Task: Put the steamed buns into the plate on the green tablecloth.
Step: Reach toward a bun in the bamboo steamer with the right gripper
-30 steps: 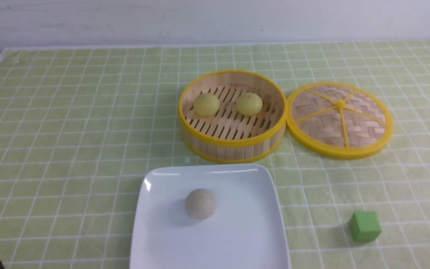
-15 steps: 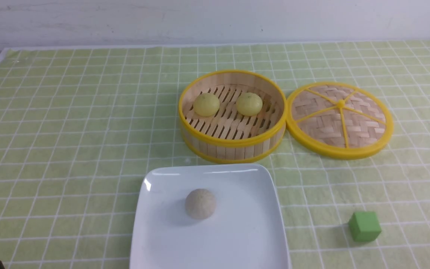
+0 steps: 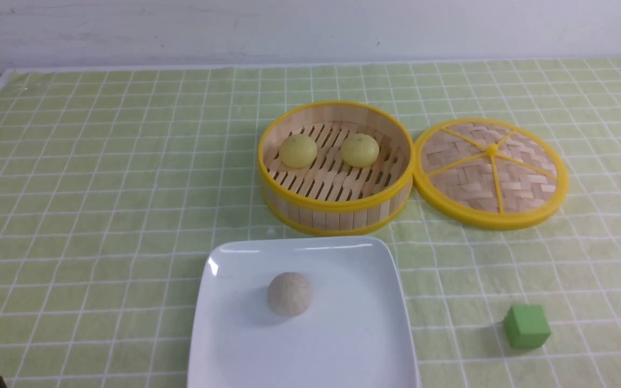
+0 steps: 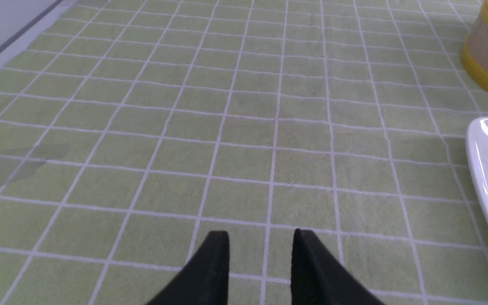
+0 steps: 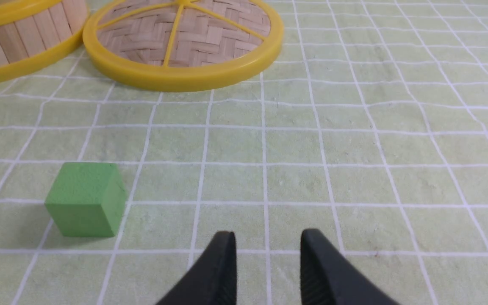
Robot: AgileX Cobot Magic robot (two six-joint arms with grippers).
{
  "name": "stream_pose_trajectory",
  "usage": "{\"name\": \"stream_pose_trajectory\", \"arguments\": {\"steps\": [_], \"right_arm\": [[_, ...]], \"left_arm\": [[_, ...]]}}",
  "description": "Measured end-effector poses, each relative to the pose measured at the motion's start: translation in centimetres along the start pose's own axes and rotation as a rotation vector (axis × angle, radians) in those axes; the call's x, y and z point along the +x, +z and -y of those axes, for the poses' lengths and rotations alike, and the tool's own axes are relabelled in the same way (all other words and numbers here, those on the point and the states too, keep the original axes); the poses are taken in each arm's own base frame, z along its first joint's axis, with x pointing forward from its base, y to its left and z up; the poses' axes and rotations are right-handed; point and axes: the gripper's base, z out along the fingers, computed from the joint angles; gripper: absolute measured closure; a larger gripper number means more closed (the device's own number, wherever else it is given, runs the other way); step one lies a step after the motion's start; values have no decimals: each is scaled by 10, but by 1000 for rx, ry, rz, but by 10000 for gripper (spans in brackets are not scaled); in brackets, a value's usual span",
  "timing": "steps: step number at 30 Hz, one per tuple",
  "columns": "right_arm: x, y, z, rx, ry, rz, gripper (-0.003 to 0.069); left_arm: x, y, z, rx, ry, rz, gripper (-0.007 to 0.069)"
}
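Green tablecloth covered the desk, white wall behind, 2 buns in steamer, plate nearer, left jaws and right jaws spread, nothing moved since earlier.

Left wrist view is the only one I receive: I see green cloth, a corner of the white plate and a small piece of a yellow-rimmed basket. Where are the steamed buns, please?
Observer: Both steamed buns lie side by side inside the open steamer basket, not touching each other.
Operator: Thank you. Is the plate free for them?
Observer: Not fully. One grey-beige speckled bun already sits near the middle of the plate; the rest of its surface is bare.
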Motion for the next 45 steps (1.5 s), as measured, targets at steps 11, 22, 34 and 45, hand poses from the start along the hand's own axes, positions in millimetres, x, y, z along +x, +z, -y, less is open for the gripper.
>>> {"name": "stream_pose_trajectory", "arguments": {"steps": [11,22,34,45], "right_arm": [[0,0,0,0,0,0,419],[-1,0,-14,-160,656,-16,419],[-23,-8,-21,-286,976,33,431],[-110,-19,-22,-159,387,-341,669]], "left_arm": [[0,0,0,0,0,0,384],[-2,-1,15,165,-867,-46,384],[-10,-2,18,235,-1151,-15,403],[-70,-23,26,142,-568,-360,622]]}}
